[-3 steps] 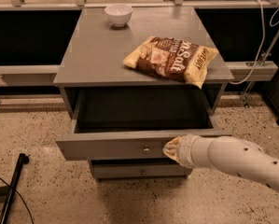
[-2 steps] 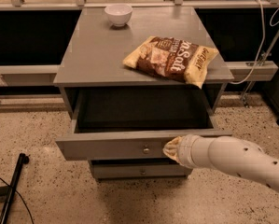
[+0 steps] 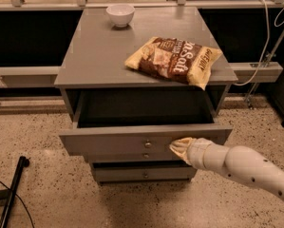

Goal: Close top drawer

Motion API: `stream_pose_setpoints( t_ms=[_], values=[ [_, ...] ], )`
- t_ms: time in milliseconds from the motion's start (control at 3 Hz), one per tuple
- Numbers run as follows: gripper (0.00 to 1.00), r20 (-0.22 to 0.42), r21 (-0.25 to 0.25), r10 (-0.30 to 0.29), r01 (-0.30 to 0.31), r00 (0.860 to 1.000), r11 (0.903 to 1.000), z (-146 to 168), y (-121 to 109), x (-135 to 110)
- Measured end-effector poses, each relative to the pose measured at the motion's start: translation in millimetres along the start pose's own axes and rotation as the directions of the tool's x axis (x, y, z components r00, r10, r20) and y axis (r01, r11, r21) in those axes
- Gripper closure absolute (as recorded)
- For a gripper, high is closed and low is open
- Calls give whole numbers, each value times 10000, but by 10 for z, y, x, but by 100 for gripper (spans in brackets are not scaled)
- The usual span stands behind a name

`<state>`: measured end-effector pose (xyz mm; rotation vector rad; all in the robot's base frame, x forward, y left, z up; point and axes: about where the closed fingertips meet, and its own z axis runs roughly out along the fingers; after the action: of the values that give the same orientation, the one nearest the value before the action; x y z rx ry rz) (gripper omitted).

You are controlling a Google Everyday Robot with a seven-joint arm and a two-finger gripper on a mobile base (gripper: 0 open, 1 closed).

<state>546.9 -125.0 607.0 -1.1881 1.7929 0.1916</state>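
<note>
The top drawer (image 3: 108, 140) of a grey cabinet stands pulled out, its shallow box open and dark inside. Its flat front has one small round metal knob (image 3: 148, 144) at the centre. My gripper (image 3: 178, 147) is at the end of a white arm coming in from the lower right. Its tip rests against the drawer front, just right of the knob.
On the cabinet top (image 3: 94, 51) lie a brown and yellow snack bag (image 3: 175, 61) at the right front and a small white bowl (image 3: 120, 14) at the back. Two lower drawers (image 3: 144, 174) sit beneath. A black pole (image 3: 11, 194) lies on the speckled floor at left.
</note>
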Motion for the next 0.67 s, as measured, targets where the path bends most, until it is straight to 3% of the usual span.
stream_pose_setpoints(
  t_ms=[333, 667],
  values=[
    [100, 1105, 157, 838, -860, 9903, 9962, 237, -152, 148],
    [100, 1614, 113, 1025, -1057, 9815, 9943, 436, -279, 147]
  ],
)
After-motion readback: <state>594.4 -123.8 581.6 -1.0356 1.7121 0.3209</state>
